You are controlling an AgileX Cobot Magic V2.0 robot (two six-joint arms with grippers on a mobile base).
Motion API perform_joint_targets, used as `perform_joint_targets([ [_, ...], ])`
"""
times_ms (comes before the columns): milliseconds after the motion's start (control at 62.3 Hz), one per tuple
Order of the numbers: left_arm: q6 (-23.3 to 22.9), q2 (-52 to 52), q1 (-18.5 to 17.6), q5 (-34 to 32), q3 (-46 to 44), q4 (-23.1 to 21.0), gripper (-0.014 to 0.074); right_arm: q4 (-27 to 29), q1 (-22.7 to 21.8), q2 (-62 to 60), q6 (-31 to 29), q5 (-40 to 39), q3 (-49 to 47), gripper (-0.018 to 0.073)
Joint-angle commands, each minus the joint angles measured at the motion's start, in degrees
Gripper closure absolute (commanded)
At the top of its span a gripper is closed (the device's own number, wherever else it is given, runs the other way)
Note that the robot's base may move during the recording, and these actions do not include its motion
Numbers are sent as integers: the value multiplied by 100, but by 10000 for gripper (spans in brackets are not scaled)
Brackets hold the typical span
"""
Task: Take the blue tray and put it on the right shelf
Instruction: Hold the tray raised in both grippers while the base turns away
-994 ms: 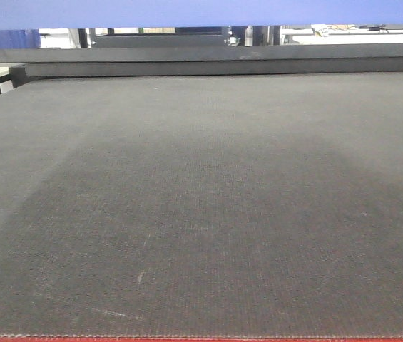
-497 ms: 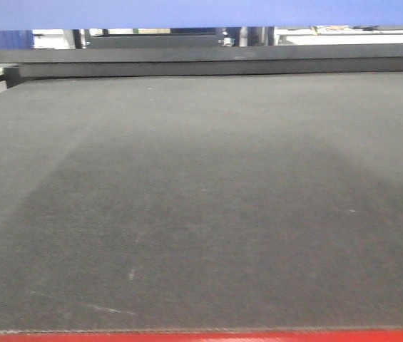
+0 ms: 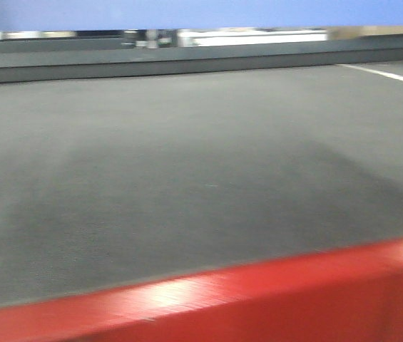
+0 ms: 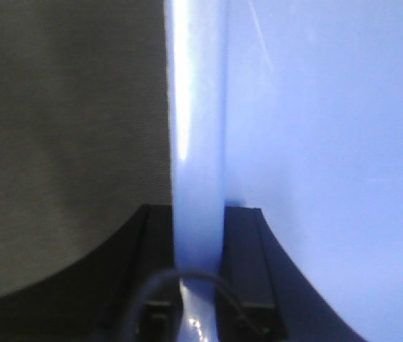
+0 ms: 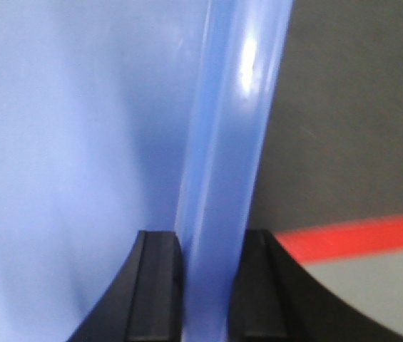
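Observation:
The blue tray (image 3: 201, 13) shows as a periwinkle band across the top of the front view, held up above the dark table. In the left wrist view my left gripper (image 4: 200, 235) is shut on the tray's glossy rolled rim (image 4: 197, 128), with the tray floor (image 4: 329, 142) to the right. In the right wrist view my right gripper (image 5: 212, 246) is shut on the opposite rim (image 5: 230, 128), with the tray floor (image 5: 65, 142) to the left. The right shelf is out of view.
A dark-topped table (image 3: 187, 164) with a red front edge (image 3: 258, 292) fills the front view, blurred by motion. The red edge (image 5: 358, 239) and grey floor show under the right gripper. A white line (image 3: 386, 73) lies at far right.
The view has swung and pulled back: the table's red edge has risen into the frame and tilted, and the background has shifted left. Both grippers still hold the tray.

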Motion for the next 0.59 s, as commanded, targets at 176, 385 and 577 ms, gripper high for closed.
perform_joint_targets([
  [176, 50, -171, -37, 492, -182, -46, 645, -230, 9, -172, -179, -215, -171, 503],
  [385, 50, -171, -37, 492, -182, -46, 645, -230, 9, -172, -179, -215, -171, 503],
  [577, 50, -171, -37, 492, -182, -46, 645, -230, 9, -172, -179, -215, -171, 503],
])
